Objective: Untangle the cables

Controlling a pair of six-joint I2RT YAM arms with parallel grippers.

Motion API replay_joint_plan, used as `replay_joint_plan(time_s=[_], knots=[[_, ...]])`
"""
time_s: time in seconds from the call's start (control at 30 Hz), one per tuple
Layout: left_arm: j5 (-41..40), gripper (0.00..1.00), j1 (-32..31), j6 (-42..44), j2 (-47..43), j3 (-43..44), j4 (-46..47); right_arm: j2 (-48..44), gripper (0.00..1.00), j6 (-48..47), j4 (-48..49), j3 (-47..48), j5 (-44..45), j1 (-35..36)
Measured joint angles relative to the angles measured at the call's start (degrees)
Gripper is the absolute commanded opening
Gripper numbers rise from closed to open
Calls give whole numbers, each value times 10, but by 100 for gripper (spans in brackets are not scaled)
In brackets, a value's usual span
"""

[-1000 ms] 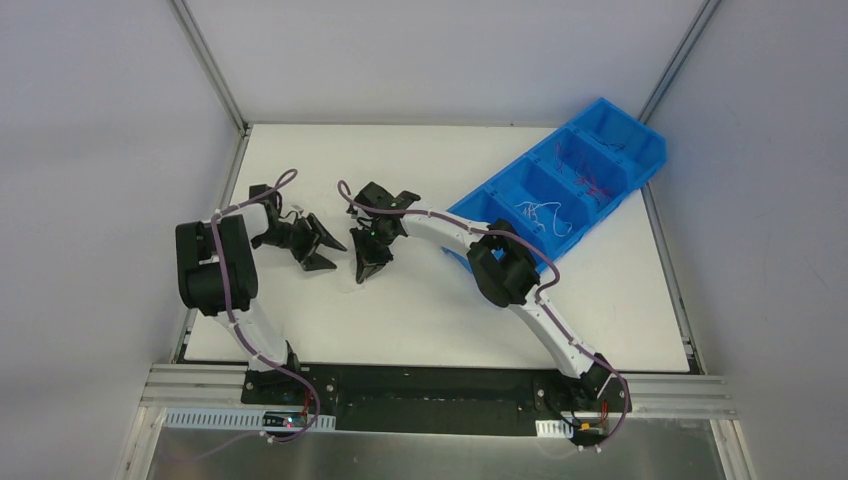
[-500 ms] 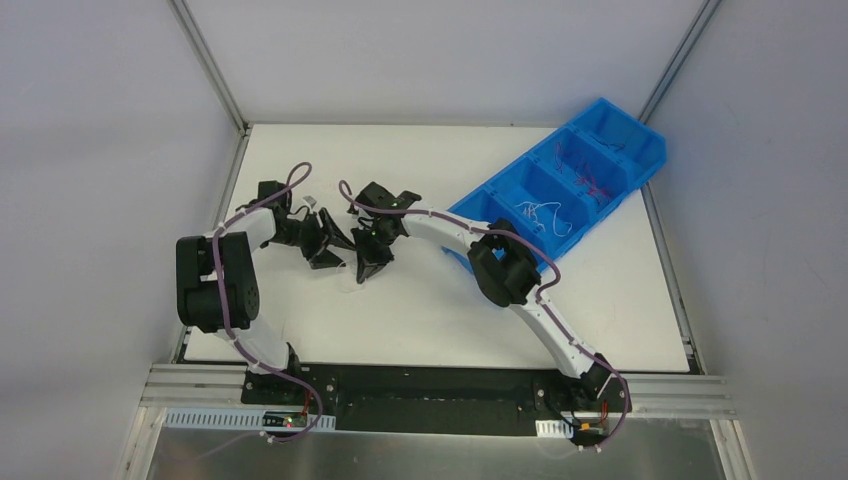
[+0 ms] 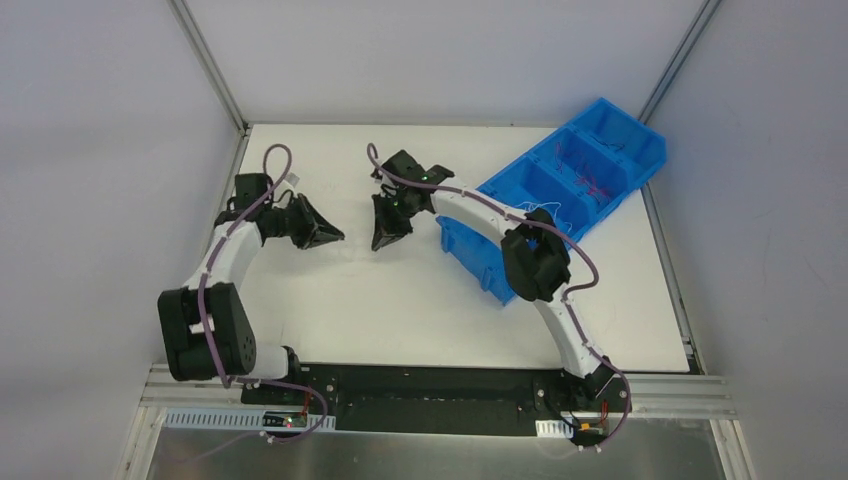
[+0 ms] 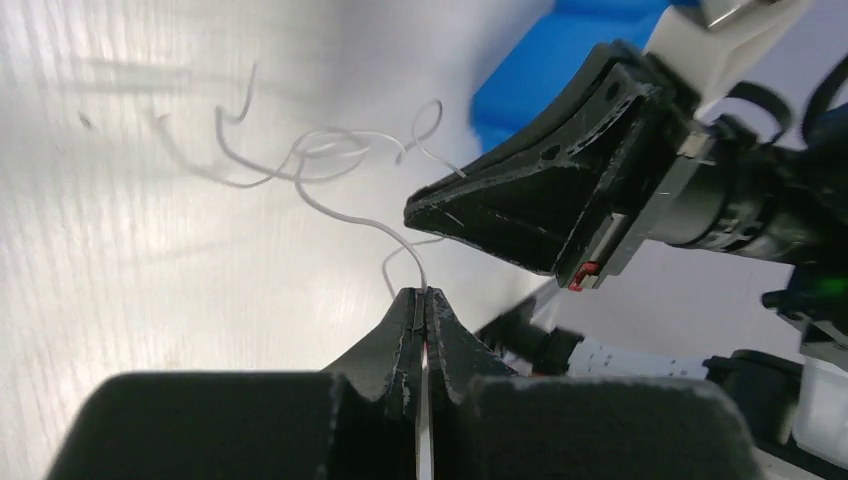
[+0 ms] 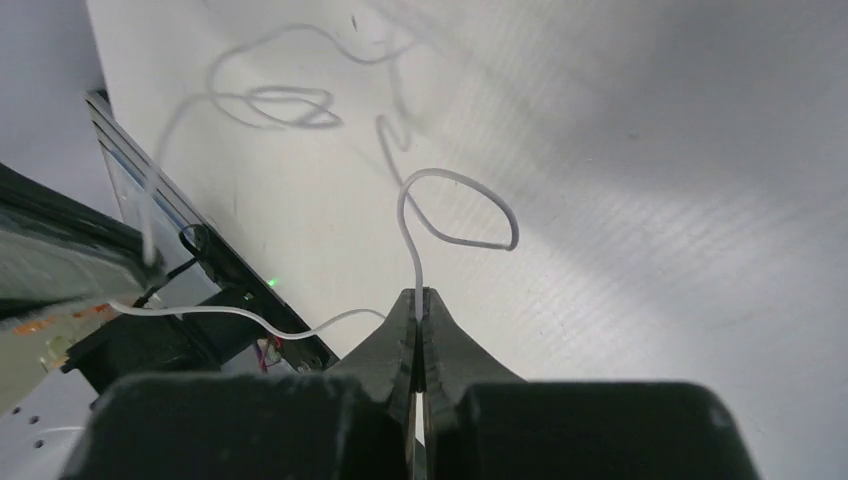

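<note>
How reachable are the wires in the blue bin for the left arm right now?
Probably not reachable: the left gripper is shut on a white wire, and the right arm lies across between it and the blue bin.

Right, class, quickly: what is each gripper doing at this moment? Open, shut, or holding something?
The left gripper: shut on a thin white wire.
The right gripper: shut on a thin white wire too.

In the right wrist view the cables (image 5: 413,262) blur farther off.
</note>
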Motion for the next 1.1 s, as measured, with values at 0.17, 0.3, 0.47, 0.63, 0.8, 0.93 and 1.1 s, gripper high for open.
replay_joint_plan(time_s=[0.17, 0.3, 0.47, 0.63, 0.8, 0.93, 1.1], knots=[[16, 0, 49, -135, -72, 1, 150, -77, 0, 7, 19, -6, 27, -34], [23, 0, 73, -334, -30, -6, 385, -160, 0, 31, 61, -24, 42, -77], [18, 0, 43, -487, 51, 62, 512, -243, 0, 45, 96, -24, 63, -136], [-9, 0, -67, -523, 141, 244, 516, -306, 0, 47, 104, -29, 80, -180], [-16, 15, -198, -483, 229, 451, 447, -384, 0, 43, 97, -75, 85, -239], [-11, 48, -252, -465, 249, 479, 417, -438, 0, 37, 81, -100, 87, -308], [-10, 64, -244, -451, 266, 474, 379, -480, 0, 32, 65, -102, 89, -368]])
